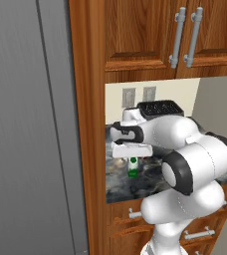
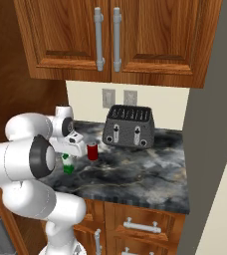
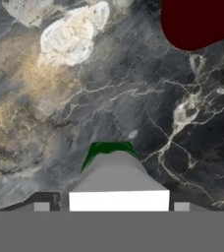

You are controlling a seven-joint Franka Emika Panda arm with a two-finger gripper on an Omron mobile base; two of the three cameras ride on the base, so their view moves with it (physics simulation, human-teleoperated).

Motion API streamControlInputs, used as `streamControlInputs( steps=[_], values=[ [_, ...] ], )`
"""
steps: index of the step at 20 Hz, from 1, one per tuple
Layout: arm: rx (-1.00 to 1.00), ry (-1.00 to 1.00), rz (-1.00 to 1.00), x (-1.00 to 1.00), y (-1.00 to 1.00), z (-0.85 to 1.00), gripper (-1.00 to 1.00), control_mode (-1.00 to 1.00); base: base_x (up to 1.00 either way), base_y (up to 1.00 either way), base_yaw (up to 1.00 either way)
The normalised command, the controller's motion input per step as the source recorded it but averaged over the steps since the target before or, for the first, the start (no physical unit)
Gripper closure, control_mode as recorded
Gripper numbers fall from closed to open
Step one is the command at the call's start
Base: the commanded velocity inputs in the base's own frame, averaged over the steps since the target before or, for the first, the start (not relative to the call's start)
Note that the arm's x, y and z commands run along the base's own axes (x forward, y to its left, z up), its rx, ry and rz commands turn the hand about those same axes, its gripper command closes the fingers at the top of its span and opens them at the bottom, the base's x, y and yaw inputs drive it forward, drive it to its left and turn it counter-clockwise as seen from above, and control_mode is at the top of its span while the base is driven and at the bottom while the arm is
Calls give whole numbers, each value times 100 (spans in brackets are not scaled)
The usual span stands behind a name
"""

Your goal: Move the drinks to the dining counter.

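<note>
Down at the narrow dark marbled worktop (image 2: 135,172), the white arm's two-finger gripper (image 1: 133,160) hangs directly over the small white carton with a green base and green dot (image 1: 133,167), its fingers pointing straight down onto it. From the left base view the carton stands upright under the hand, its top tucked up between the fingers; in the hand view the carton's white top and green edge (image 3: 116,179) sit between the dark finger tips (image 3: 41,205), which flank it closely on both sides. Whether the jaws are pressing on the carton or only bracketing it, I cannot tell. Just beside the carton, toward the wall, stands the short red cylindrical can (image 2: 92,152), upright on the stone and apart from the hand; it shows as a dark red round shape (image 3: 197,22) at the top corner of the hand view. Farther along the worktop, against the cream wall, sits the black toaster (image 2: 128,126), well apart from both drinks. Reddish wooden cabinets with grey bar handles (image 2: 99,42) hang above.
</note>
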Motion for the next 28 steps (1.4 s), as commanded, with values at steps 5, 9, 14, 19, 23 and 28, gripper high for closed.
streamControlInputs(
  steps=[5,9,14,19,23,28],
  values=[
    [0,-11,-3,-19,0,26,100,-100,0,0,0],
    [0,-37,-11,-27,0,78,100,-100,0,0,0],
    [0,-34,-6,-27,0,43,100,-100,0,0,0],
    [0,-3,0,-22,0,0,100,100,-20,0,0],
    [0,0,0,0,0,0,100,100,-100,-2,4],
    [0,0,0,0,0,0,100,100,-100,-27,37]
  ],
)
